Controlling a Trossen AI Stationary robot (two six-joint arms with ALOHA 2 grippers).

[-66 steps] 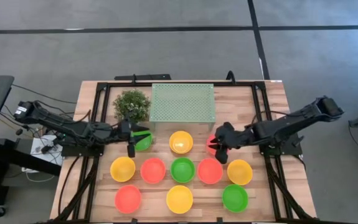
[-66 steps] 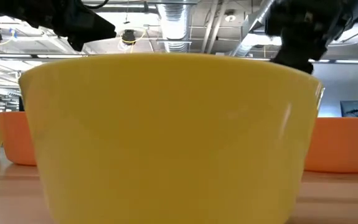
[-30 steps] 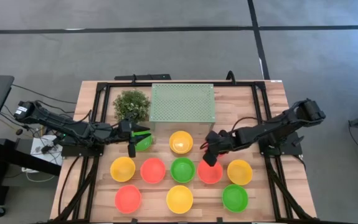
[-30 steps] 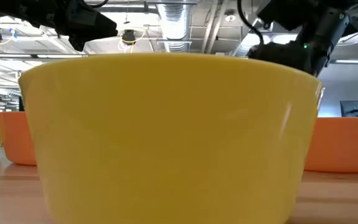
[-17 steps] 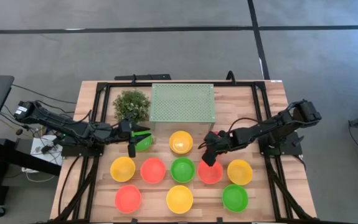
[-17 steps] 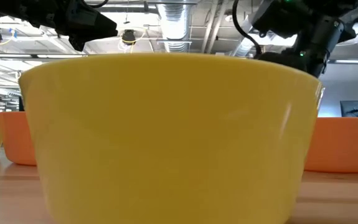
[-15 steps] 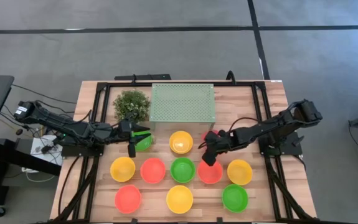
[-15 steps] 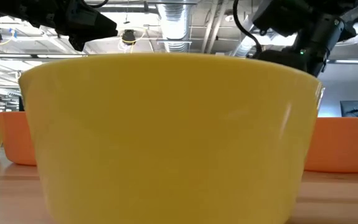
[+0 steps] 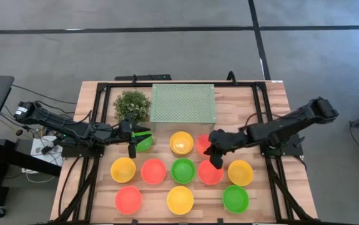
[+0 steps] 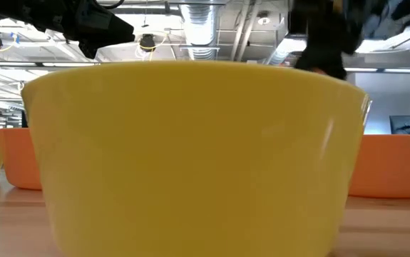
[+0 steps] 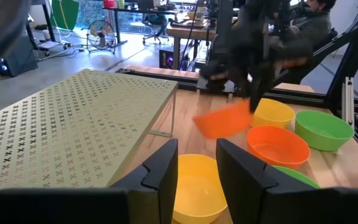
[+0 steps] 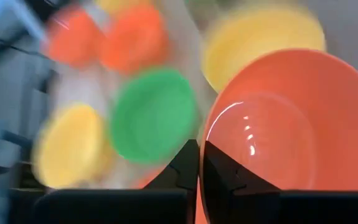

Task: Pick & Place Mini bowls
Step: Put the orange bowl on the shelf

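Several mini bowls in green, yellow and red-orange stand in rows on the wooden table (image 9: 88, 187). My right gripper (image 9: 214, 155) is shut on a red-orange bowl (image 9: 202, 144), which the left wrist view shows tilted in the air (image 11: 225, 119). My left gripper (image 9: 137, 134) hangs open over the left part of a green bowl (image 9: 144, 144); I cannot tell whether it touches it. A yellow bowl (image 11: 194, 186) shows past its fingers. My right gripper pinches the red-orange bowl's rim (image 12: 206, 138), one finger inside the bowl and one outside. The fingers slant down from the table's right side. The bowl is lifted clear of the table and tilted.
A pale green perforated tray (image 9: 183, 103) and a bushy plant (image 9: 132, 105) stand at the table's far side. Near the lifted bowl are a yellow bowl (image 9: 181, 142), a green one (image 9: 183, 170) and a red one (image 9: 210, 174). A yellow bowl (image 10: 190, 157) fills the low view.
The red-orange bowl, mostly hidden under my right gripper a second ago, has come up off the table and tipped. It now shows beside the gripper. My right arm has drawn slightly toward the table's right edge.
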